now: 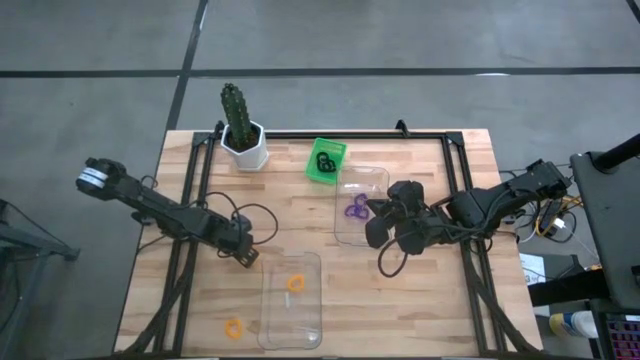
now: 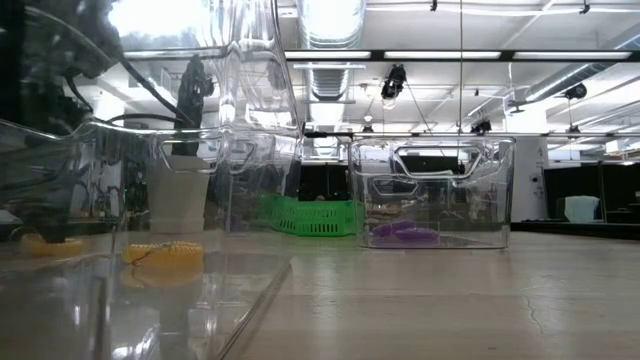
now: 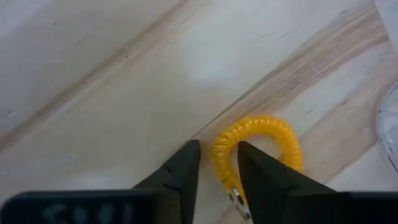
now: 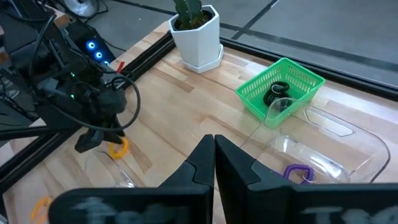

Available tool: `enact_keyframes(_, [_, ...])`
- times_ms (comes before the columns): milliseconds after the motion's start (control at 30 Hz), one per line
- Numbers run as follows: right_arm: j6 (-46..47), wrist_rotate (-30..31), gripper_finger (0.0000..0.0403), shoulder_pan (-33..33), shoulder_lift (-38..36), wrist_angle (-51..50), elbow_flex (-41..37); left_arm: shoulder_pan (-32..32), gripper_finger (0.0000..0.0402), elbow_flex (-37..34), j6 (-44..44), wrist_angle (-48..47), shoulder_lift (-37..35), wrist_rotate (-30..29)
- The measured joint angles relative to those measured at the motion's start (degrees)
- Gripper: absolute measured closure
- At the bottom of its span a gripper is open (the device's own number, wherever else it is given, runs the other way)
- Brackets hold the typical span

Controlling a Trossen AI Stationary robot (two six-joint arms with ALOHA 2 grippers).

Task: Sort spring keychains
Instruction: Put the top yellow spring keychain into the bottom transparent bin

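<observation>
I see the wooden desk (image 1: 400, 300) carrying two clear trays (image 1: 291, 300). My right gripper (image 4: 214, 163) hovers above the far tray, jaws pressed together. My left gripper (image 3: 217, 171) sits low on the desk, jaws spread astride one orange spring keychain (image 3: 258, 146) beside the near tray

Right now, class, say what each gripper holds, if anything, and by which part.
The left gripper straddles one side of an orange spring keychain's coil, just above its metal ring; its jaws have not visibly closed on it. The right gripper is shut and holds nothing.
</observation>
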Motion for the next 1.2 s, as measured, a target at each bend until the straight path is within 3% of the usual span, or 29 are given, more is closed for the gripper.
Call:
enact_keyframes(200, [0.0, 0.0, 0.0394, 0.0, 0.0, 0.01, -0.02, 0.27, 0.0382, -0.49, 0.31, -0.55, 0.04, -0.61])
enact_keyframes(533, [0.26, -0.02, 0.0394, 0.0, 0.0, 0.01, -0.04, 0.45, 0.0399, 2.56, 0.51, -5.94, -1.23, -2.99])
enact_keyframes(867, [0.28, -0.02, 0.0394, 0.0, 0.0, 0.04, -0.07, 0.4, 0.0401, 18.92, 3.32, -22.75, -3.94, -12.95])
enact_keyframes(1200, [-0.6, -0.02, 0.0394, 0.0, 0.0, 0.01, -0.09, -0.72, 0.0401, 36.93, 14.13, -19.12, -4.07, -14.65])
